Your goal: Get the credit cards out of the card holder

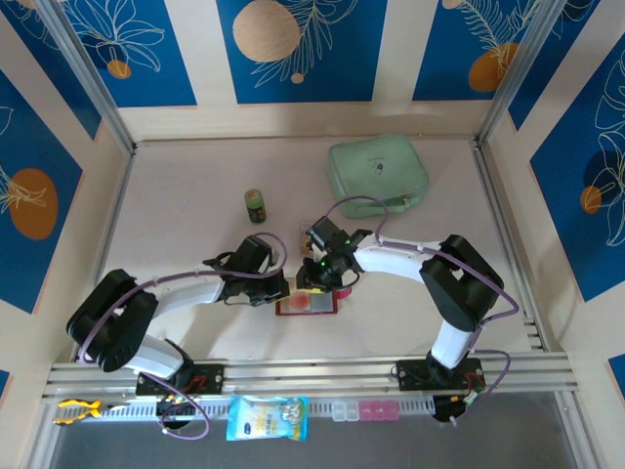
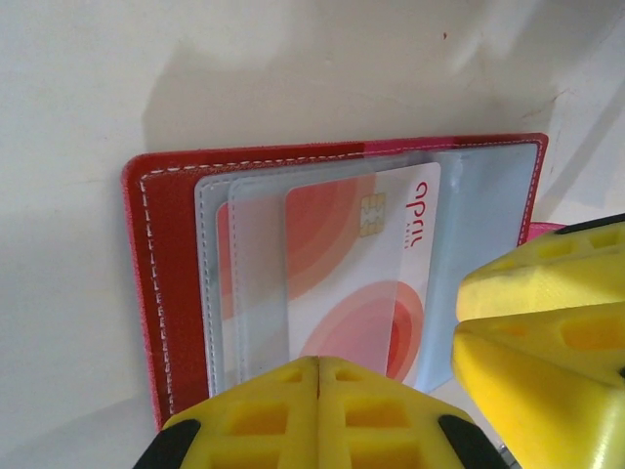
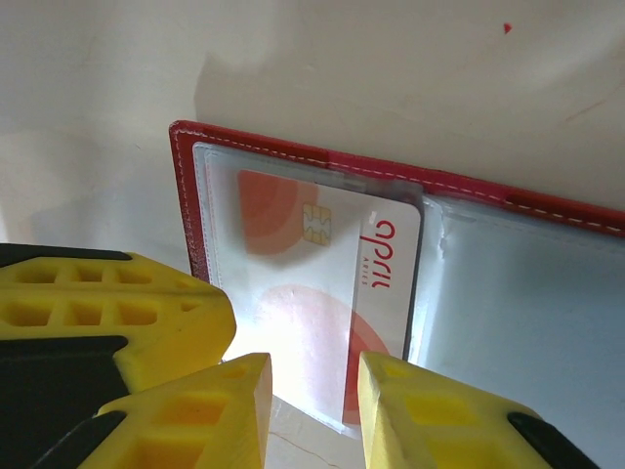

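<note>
Red-white card (image 2: 359, 278) inside open card holder (image 2: 156, 264)

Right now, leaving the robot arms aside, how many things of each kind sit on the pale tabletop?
Red card holder: 1
White-and-red card in its sleeve: 1
Mint-green pouch: 1
Small dark bottle: 1
Pink-and-orange item: 1
Round pink item: 1
Total: 6

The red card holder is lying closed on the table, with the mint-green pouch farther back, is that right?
Not closed. The left wrist view shows the red card holder lying open, its clear sleeves exposed and a white-and-red card showing among them. It is on the table, with the mint-green pouch farther back.
</note>
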### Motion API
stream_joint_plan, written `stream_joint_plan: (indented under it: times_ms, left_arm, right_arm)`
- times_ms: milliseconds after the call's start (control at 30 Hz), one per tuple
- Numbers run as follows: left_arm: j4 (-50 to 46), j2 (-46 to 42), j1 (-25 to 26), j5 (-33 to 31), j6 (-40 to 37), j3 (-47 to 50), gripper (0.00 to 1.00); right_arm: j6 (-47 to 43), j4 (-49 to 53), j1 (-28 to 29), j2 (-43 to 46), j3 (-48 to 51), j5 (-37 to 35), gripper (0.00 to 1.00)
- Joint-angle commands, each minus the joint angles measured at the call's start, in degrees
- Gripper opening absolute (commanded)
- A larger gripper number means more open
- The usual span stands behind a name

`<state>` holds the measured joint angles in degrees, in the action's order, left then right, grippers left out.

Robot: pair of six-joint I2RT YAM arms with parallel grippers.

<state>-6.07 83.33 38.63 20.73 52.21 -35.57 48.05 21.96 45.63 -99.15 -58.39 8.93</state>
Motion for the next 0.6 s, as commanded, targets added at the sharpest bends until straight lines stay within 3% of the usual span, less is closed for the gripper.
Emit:
stream_joint_plan:
  times_ms: [0,567]
  left_arm:
    - [1.6,1.0,-0.3,1.4,0.7,0.0,0.01]
    - [0.3,1.4,-0.3,-0.1,1.2,1.5,0.00]
  right_arm:
    - [-0.5,1.2,-0.5,1.6,0.8,0.0,0.30]
    - [-0.9,0.3,-0.9,-1.8,1.7,1.2,0.30]
